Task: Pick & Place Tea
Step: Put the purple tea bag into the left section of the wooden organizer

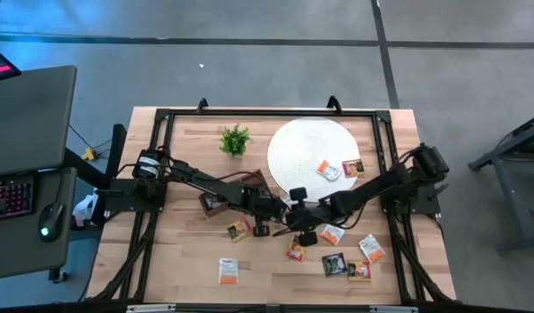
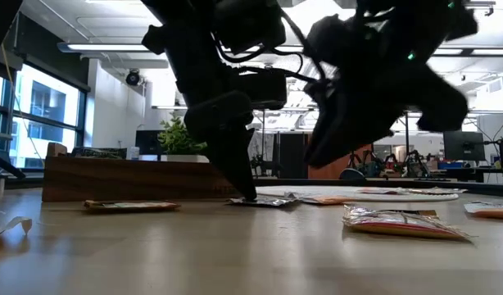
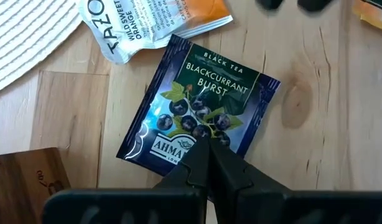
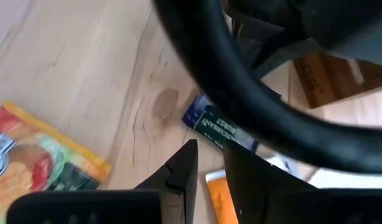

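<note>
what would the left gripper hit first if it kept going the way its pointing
The left gripper points down with its fingers shut on the near edge of the dark blackcurrant tea sachet. Straight on it would likely press that sachet into the wooden table.

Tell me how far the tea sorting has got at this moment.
Done: two sachets lie on the white disc. In hand: the left gripper is shut on the blackcurrant sachet's edge, on the table. Left: about eight sachets scattered on the wood.

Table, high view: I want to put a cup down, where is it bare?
Bare: the table's near-left corner, beside the lone sachet, and the left edge behind it. Crowded: centre, where both grippers meet, and the near right, strewn with sachets.
</note>
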